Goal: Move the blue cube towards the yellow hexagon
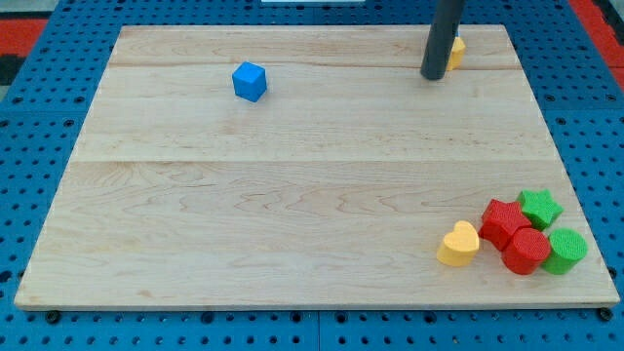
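Observation:
A blue cube [250,81] sits on the wooden board [292,175] at the upper left. A yellow hexagon [455,52] lies near the board's top right edge, mostly hidden behind my dark rod. My tip [433,75] rests on the board just left of and below the hexagon, touching or nearly touching it. The tip is far to the right of the blue cube.
A cluster sits at the bottom right: a yellow heart [458,244], a red block [504,220], a red cylinder [526,251], a green star [539,208] and a green cylinder [564,250]. Blue pegboard [39,146] surrounds the board.

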Robot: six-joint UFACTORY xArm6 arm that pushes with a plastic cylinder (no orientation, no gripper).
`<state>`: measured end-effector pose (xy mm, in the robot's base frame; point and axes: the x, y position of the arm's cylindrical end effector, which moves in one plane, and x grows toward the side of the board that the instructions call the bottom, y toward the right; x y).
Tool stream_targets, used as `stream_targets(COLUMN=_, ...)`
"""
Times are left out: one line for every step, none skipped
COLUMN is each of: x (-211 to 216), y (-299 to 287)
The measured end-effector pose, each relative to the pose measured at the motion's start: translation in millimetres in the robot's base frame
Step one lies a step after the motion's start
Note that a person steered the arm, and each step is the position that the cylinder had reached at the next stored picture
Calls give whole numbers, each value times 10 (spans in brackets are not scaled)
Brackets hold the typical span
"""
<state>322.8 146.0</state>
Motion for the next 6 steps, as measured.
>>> stream_targets(x=631, y=-706)
stream_targets(x=915, y=-1832)
stream_targets(x=868, y=-2946)
stream_targets(x=511, y=-3493)
stream_targets(x=150, y=-3351)
stream_targets(x=-236, y=-2892)
